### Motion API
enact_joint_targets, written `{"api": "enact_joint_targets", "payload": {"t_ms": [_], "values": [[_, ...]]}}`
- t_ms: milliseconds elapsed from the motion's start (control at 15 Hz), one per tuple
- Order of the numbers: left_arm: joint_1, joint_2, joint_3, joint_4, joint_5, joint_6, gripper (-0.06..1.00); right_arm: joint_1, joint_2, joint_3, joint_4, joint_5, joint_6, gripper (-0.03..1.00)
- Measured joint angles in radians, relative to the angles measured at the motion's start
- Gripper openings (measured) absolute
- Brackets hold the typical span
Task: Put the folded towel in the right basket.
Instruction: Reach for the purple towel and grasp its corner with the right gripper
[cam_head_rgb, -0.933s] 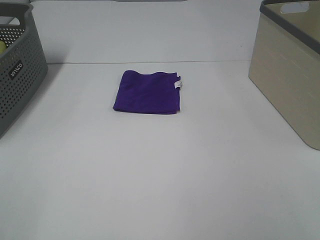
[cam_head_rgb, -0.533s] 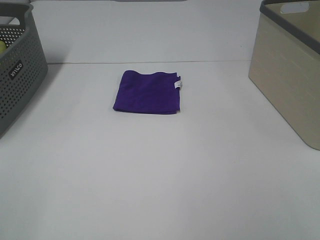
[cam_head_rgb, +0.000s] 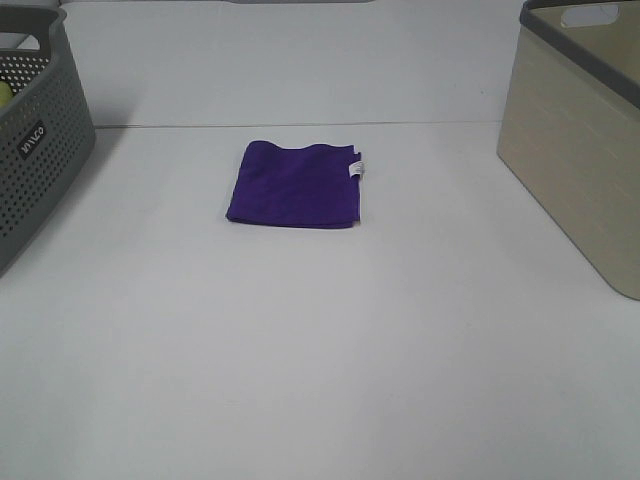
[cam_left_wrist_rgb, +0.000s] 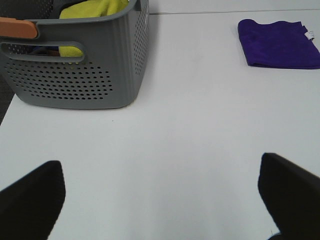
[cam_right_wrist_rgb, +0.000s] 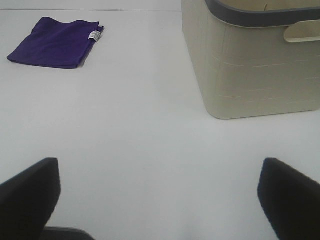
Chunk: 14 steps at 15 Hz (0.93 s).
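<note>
A folded purple towel (cam_head_rgb: 296, 185) with a small white tag lies flat on the white table, toward the far middle. It also shows in the left wrist view (cam_left_wrist_rgb: 280, 43) and the right wrist view (cam_right_wrist_rgb: 54, 42). The beige right basket (cam_head_rgb: 585, 140) with a grey rim stands at the right edge; it also shows in the right wrist view (cam_right_wrist_rgb: 252, 55). My left gripper (cam_left_wrist_rgb: 160, 195) is open and empty, well short of the towel. My right gripper (cam_right_wrist_rgb: 160, 195) is open and empty, near the table's front, apart from towel and basket. Neither arm shows in the high view.
A grey perforated basket (cam_head_rgb: 35, 140) stands at the left edge; the left wrist view shows it (cam_left_wrist_rgb: 75, 65) holding a yellow cloth (cam_left_wrist_rgb: 92, 10). The white table (cam_head_rgb: 320, 350) stretches between the baskets.
</note>
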Motion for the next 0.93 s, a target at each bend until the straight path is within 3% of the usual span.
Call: {"api": "enact_joint_targets", "payload": {"t_ms": [933], "values": [[0.000, 0.000, 0.000, -0.004, 0.000, -0.017, 0.99, 0.000, 0.000, 0.000, 0.002, 0.000, 0.000, 0.99]]}}
